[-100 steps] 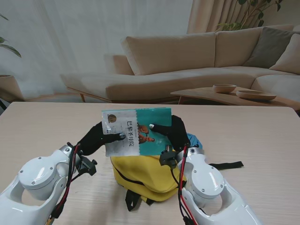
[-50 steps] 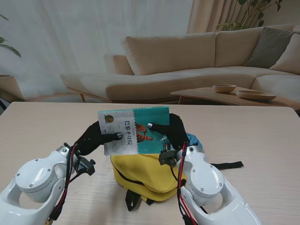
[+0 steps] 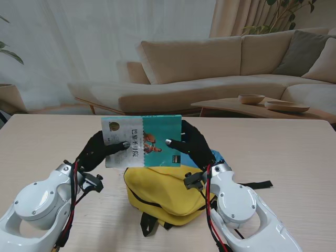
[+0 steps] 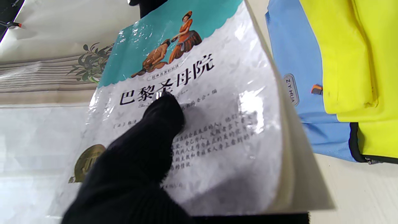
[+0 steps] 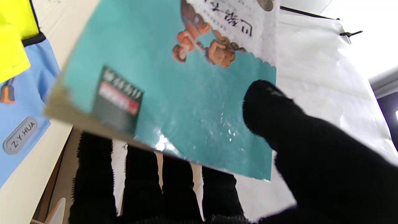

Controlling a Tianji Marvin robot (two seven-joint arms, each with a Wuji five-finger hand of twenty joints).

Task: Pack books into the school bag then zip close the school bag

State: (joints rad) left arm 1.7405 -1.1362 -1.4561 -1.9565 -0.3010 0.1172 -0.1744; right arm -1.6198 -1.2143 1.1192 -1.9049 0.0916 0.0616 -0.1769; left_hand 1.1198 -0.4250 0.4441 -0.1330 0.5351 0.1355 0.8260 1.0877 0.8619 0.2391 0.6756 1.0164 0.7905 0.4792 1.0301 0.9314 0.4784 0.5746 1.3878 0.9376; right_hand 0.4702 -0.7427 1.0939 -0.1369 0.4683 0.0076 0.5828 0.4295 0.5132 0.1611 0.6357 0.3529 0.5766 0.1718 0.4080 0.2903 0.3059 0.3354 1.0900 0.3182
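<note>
A teal and white book (image 3: 143, 140) with a Chinese title stands upright in the air above the far side of the yellow and blue school bag (image 3: 163, 191), cover facing me. My left hand (image 3: 102, 149) pinches its left edge, thumb on the white half of the cover. My right hand (image 3: 190, 144) is opening at the right edge, thumb over the teal half. The left wrist view shows the book (image 4: 192, 124) under my left thumb (image 4: 155, 130), with the bag (image 4: 348, 77) beside it. In the right wrist view my fingers (image 5: 149, 183) lie behind the book (image 5: 174, 93).
The bag lies on a light wooden table (image 3: 47, 142), a black strap (image 3: 254, 185) trailing toward the right and another strap (image 3: 147, 223) at its near side. Beyond the table stand a beige sofa (image 3: 210, 68) and a low coffee table with bowls (image 3: 262, 105).
Both hands have lifted the book higher and carried it a little to the left and away from me. The bag has stayed where it was.
</note>
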